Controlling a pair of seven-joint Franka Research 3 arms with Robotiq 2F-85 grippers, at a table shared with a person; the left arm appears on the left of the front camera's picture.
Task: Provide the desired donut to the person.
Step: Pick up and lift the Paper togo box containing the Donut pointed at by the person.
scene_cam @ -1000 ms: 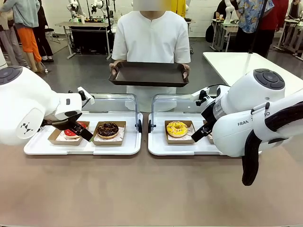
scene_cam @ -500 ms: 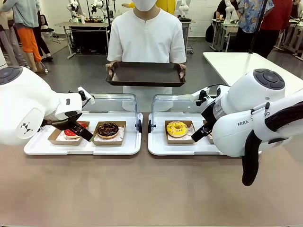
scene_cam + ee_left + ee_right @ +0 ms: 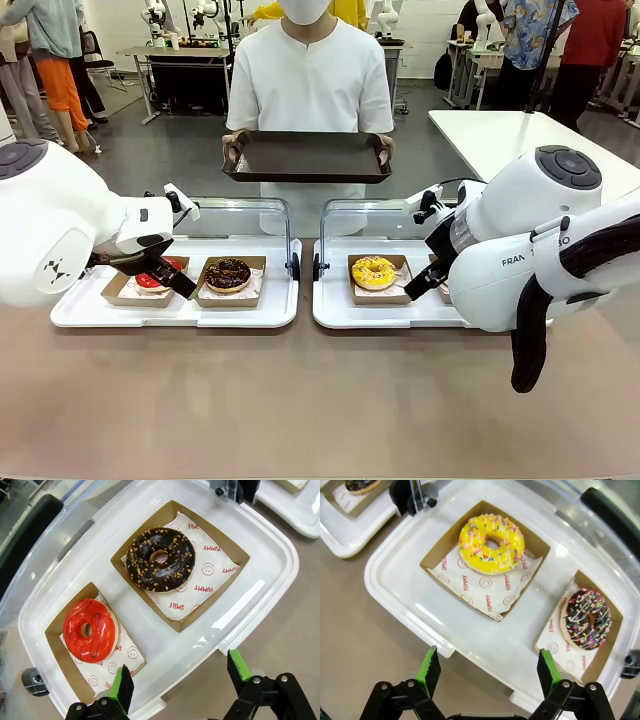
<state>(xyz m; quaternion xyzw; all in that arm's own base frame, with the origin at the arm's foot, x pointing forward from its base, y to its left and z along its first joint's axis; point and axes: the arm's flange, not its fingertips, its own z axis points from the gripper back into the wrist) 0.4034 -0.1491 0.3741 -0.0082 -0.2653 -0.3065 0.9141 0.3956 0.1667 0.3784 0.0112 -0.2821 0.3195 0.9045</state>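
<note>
Four donuts are lying in their places, none lifted yet, so the whole handover is waiting to be done, and nothing is showing which one the person wants. The red-glazed ring donut (image 3: 90,629) and the chocolate donut with nut crumbs (image 3: 160,559) are sitting in separate brown cardboard boxes (image 3: 142,530) lined with printed paper, side by side in the left white plastic tray (image 3: 260,580). The yellow sprinkled donut (image 3: 491,543) and the chocolate donut with coloured sprinkles (image 3: 586,618) are resting likewise in the right white plastic tray (image 3: 405,585). Both trays are standing on the tan counter (image 3: 300,400), with clear lids (image 3: 245,215) raised behind them. The left gripper (image 3: 178,672) is hovering over its tray's near edge, fingers spread wide and holding nothing; the right gripper (image 3: 487,659) is doing the same. Across the counter the person in a white T-shirt (image 3: 310,80) is holding out an empty dark brown serving tray (image 3: 305,158).
</note>
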